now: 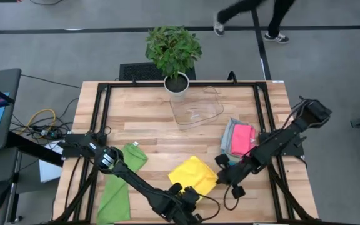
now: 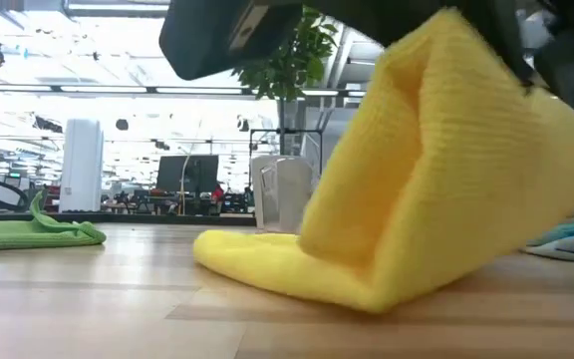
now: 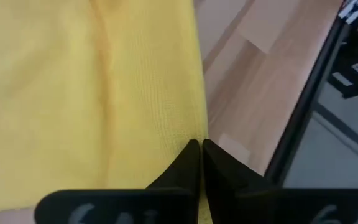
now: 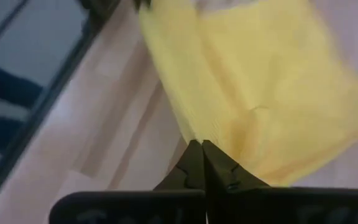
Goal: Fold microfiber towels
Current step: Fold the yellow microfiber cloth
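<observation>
the yellow towel (image 1: pixel 194 174) lies near the front middle of the bench (image 1: pixel 142 128), one side lifted off the wood and standing up in a fold in the low view (image 2: pixel 446 170). the left gripper (image 1: pixel 183 192) is at the towel's front edge, its fingers (image 3: pixel 188 165) pressed together on the cloth's edge. the right gripper (image 1: pixel 222 175) is at the towel's right corner, its fingers (image 4: pixel 194 165) also pinching the yellow cloth.

a green towel (image 1: pixel 120 181) lies flat at the front left, partly under the left arm. a small stack, pink towel (image 1: pixel 242 139) on top of a grey one (image 1: pixel 229 134), sits at the right, just beside the right arm. a clear tray (image 1: pixel 195 109) rests at the back middle, next to a potted plant (image 1: pixel 175 53) at the bench's rear edge. beyond the bench a person's legs (image 1: pixel 249 15) show on the floor.
</observation>
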Controlling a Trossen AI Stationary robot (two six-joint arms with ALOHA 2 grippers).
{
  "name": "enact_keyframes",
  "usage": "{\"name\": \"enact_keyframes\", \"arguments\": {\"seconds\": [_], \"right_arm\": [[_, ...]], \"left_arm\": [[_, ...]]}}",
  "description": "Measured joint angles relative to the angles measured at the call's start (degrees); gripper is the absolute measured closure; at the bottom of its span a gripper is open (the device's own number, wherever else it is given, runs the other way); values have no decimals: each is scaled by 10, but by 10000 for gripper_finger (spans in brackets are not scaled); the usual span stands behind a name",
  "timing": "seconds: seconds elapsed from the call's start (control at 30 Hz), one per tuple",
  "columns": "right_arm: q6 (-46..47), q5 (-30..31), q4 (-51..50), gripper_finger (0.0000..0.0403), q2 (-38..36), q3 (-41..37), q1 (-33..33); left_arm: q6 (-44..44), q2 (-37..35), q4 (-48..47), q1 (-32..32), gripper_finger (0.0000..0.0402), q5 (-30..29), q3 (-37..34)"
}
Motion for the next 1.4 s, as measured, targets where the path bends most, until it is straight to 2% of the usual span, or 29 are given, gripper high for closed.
{"name": "enact_keyframes", "arguments": {"seconds": [0.17,0.27,0.4,0.73,0.9,1.27,1.4], "right_arm": [[-1,-9,-42,390,-42,1,-49],[-1,-52,-48,390,-42,1,-86],[-10,-96,-57,391,-33,20,-126],[-84,-125,-99,389,23,86,-208],[-102,-152,-113,384,66,120,-235],[-163,-154,-130,385,89,175,-281],[-181,-164,-169,385,90,194,-293]], "left_arm": [[17,-12,-21,11,401,-15,-1],[14,-13,-32,19,401,-7,0],[17,-19,-32,24,401,-5,-1],[-1,-28,-128,26,401,-27,0],[-49,-29,-157,27,401,-48,0],[-96,-36,-272,27,401,-80,0],[-96,-48,-274,34,401,-86,0]]}}
